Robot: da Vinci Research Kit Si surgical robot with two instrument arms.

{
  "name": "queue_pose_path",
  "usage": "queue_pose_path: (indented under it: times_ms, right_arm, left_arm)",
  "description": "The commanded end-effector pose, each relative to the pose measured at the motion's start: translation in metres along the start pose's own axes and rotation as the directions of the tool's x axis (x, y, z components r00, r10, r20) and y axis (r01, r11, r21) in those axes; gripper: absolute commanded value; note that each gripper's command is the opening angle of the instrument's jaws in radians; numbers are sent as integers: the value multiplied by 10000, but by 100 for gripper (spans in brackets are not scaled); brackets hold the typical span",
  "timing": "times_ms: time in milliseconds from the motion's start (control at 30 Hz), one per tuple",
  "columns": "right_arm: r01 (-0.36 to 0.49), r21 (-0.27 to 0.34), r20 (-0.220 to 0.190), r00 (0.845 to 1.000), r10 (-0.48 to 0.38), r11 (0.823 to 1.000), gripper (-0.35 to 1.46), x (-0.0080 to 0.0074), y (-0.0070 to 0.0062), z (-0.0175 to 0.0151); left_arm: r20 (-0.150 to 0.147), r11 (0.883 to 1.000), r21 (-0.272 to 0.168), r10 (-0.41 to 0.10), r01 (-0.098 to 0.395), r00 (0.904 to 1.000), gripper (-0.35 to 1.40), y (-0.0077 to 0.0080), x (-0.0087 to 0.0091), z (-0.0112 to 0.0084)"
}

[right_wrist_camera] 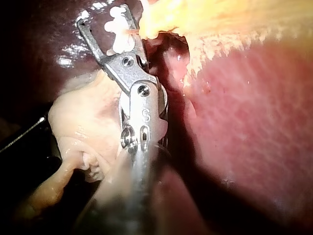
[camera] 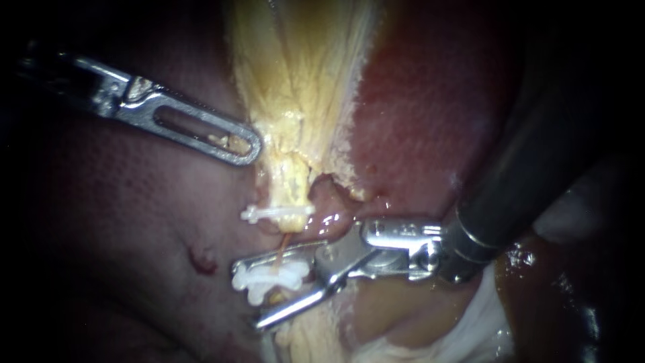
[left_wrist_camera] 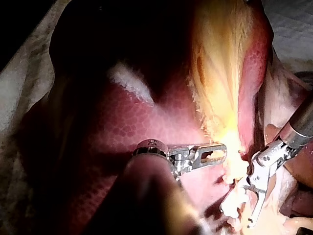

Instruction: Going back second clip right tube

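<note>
In the endoscope view, your left instrument (camera: 247,148), a slotted silver claw, comes in from the upper left. It is closed on the edge of the pale yellow fibrous tissue (camera: 302,87), and a shred of that tissue shows through its slot. Just below, an upper white plastic clip (camera: 279,214) sits across the narrow foot of that tissue. From there a thin orange tube (camera: 283,245) runs down to the lower white plastic clip (camera: 269,281). Your right instrument (camera: 247,298) enters from the right with its claw spread wide. The lower clip lies in the gap, against the upper half and apart from the lower one. The dark red liver (camera: 121,222) lies all around.

In the left wrist view, your left instrument (left_wrist_camera: 222,149) is clamped at the rim of the yellow tissue (left_wrist_camera: 220,73), above the liver (left_wrist_camera: 137,132). Your right instrument (left_wrist_camera: 235,215) stands gaping just beside it.

In the right wrist view, your right instrument (right_wrist_camera: 102,14) is parted, with the lower clip (right_wrist_camera: 119,41) between its halves. The yellow tissue (right_wrist_camera: 220,19) is just beside the tip, and a pale pink lump of tissue (right_wrist_camera: 83,117) lies against the shaft.
</note>
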Motion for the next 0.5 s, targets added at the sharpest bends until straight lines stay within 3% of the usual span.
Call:
queue_pose_path:
  times_ms: [33, 133, 233, 333, 500]
  right_arm:
    - [154, -20, 64, 9999, -154, 9999, 50, -1, 1, 0]
    - [164, -164, 71, 9998, -163, 9997, 49, -3, 0, 0]
    - [-616, -679, -148, 9980, 607, 9958, 48, -1, -4, -5]
    - [-1441, -740, -529, 9887, 1404, 9868, 44, 5, -8, -17]
    - [-2058, -635, -899, 9757, 1998, 9765, 38, 14, -16, -42]
  left_arm:
    - [1, 10000, 0, 0, 0, 10000, -35, 0, 0, 0]
    - [1, 10000, -1, 0, 0, 10000, -35, 0, 0, 0]
    - [-1, 10000, 1, 2, -2, 10000, -35, 0, 0, 0]
    - [-6, 10000, 6, 7, -7, 10000, -35, 1, 1, -2]
    - [-22, 10000, 21, 21, -21, 10000, -35, 2, 4, -6]
